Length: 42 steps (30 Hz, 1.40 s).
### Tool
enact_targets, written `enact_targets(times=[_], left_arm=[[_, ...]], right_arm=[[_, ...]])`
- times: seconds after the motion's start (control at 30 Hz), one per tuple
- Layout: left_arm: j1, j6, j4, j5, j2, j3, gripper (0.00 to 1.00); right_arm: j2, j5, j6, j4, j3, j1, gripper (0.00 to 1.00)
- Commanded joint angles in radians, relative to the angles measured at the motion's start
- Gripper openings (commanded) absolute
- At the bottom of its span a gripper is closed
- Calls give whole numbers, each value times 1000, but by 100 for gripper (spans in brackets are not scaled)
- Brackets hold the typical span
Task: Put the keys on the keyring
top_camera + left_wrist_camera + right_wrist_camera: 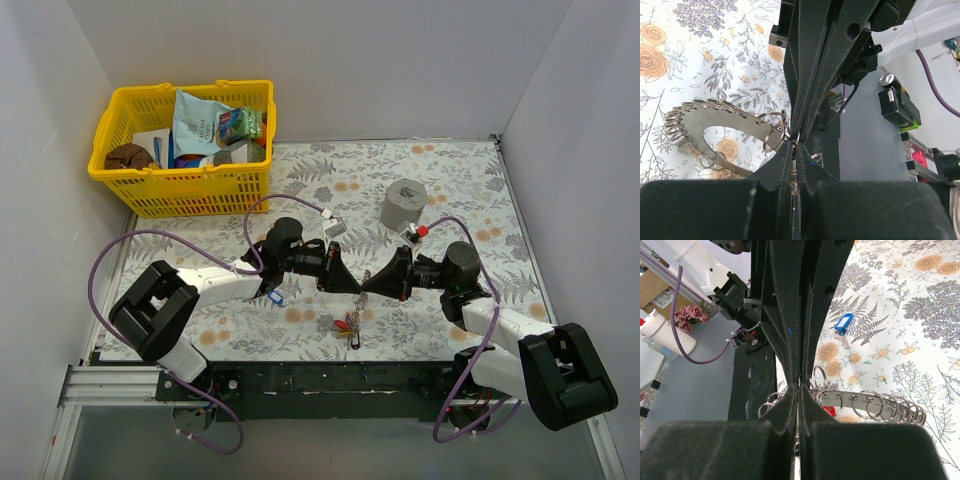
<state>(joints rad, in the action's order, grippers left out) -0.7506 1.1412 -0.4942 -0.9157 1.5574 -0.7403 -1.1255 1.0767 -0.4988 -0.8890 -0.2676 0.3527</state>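
The keyring is a silvery metal band carrying several split rings; it shows in the left wrist view [705, 117] and in the right wrist view [875, 401]. My left gripper [352, 287] [795, 146] and right gripper [373, 287] [799, 387] meet tip to tip above the table, both shut on the keyring's near end. In the top view the keyring [361, 303] hangs below them. Red and yellow keys [347, 323] lie under it; a red head [829, 411] shows behind the band. A blue key [275, 296] [842, 324] lies loose on the cloth.
A grey cylinder [404, 205] stands behind the grippers. A yellow basket [130, 185] of groceries sits at the back left. A small red cable plug sits on the right arm's wrist camera. The flowered cloth [470, 190] ends at the black front rail [330, 378].
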Motion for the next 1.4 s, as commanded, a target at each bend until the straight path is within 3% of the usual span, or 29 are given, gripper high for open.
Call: enact_targets(times=[0.0,0.07,0.1,0.2,0.27,0.57,0.8,1.2,1.37], left_arm=[[-7,-20,14,34,-49,-13,0],[-9,-23,11,43,-56,-10,0],[-9,-26,8,49,-60,-7,0],[-10,-34,-12,67,-80,12,0],[-12,-43,-26,86,-97,27,0],[-13,-90,-58,120,-138,73,0],[-23,-224,-46,169,-239,116,0],[-49,-501,-197,126,-436,286,0],[-56,-569,-359,109,-510,384,0]], right_arm=[[13,9,-12,-51,-54,2,14],[18,0,-27,-53,-64,2,35],[23,-30,-53,-53,-65,0,57],[47,-49,-107,-90,-70,-4,75],[78,-67,-128,-106,-71,-9,81],[145,-93,-73,19,-116,-27,84],[150,-81,-63,30,-117,-35,84],[155,-69,-44,59,-128,-41,83],[165,-66,-24,90,-134,-43,83]])
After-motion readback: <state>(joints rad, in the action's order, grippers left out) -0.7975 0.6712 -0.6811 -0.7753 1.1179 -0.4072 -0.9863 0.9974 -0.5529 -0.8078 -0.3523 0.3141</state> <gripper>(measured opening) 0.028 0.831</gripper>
